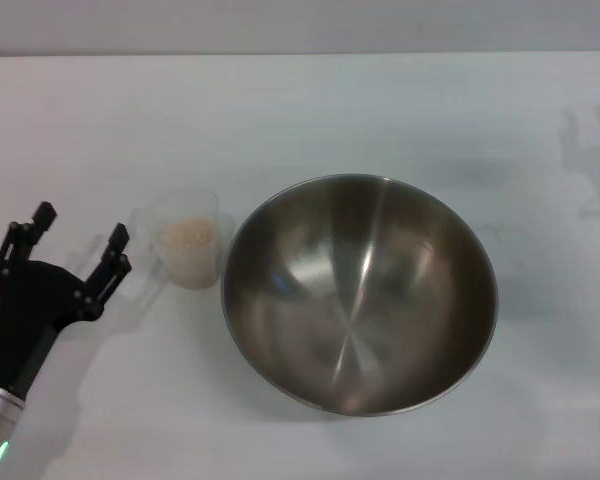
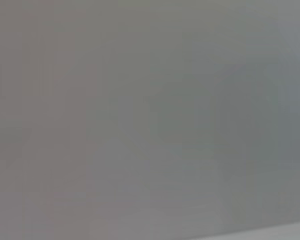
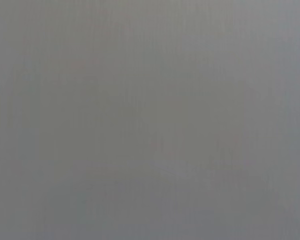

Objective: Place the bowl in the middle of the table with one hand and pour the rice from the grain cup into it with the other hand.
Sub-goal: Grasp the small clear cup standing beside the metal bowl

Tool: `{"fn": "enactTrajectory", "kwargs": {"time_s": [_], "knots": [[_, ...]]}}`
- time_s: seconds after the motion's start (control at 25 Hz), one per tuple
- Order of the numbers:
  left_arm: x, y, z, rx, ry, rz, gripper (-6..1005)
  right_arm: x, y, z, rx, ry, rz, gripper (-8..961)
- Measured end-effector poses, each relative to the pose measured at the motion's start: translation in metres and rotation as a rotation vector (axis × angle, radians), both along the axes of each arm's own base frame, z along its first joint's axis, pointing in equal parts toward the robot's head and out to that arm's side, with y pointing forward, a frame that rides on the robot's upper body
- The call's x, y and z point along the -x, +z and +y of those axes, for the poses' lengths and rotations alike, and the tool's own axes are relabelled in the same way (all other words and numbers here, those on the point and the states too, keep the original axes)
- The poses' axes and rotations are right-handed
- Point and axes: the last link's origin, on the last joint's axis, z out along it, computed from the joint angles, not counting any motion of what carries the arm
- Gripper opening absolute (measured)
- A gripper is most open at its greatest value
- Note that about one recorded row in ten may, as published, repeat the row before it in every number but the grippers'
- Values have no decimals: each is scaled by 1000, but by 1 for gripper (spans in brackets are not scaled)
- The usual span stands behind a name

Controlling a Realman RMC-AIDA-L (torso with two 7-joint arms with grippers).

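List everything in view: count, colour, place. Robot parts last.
bowl: one, shiny steel, empty, on the table right of centre in the head view.
grain cup: one, clear plastic, upright just left of the bowl, close to its rim.
rice: one pale beige heap, inside the grain cup.
table: one, white, under everything.
left gripper: one, black, open, left of the grain cup, one finger near the cup but not around it.
right gripper: not in view.
Both wrist views show only plain grey.
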Motion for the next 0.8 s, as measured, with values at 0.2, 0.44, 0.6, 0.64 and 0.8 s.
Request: {"fn": "enactTrajectory", "kwargs": {"time_s": [0.2,0.44,0.6,0.64,0.8], "knots": [[3,-8,4,51,28,25,799,-1,1,-1,-3,-1,-2,392],[8,-12,11,79,63,51,797,-2,1,-3,-9,-2,-3,392],[10,-12,14,85,70,64,796,-3,2,-4,-13,-3,-9,392],[10,-12,15,86,71,66,796,-3,2,-5,-14,-4,-10,392],[10,-11,21,85,77,71,795,-4,2,-5,-14,-5,-10,391]]}}
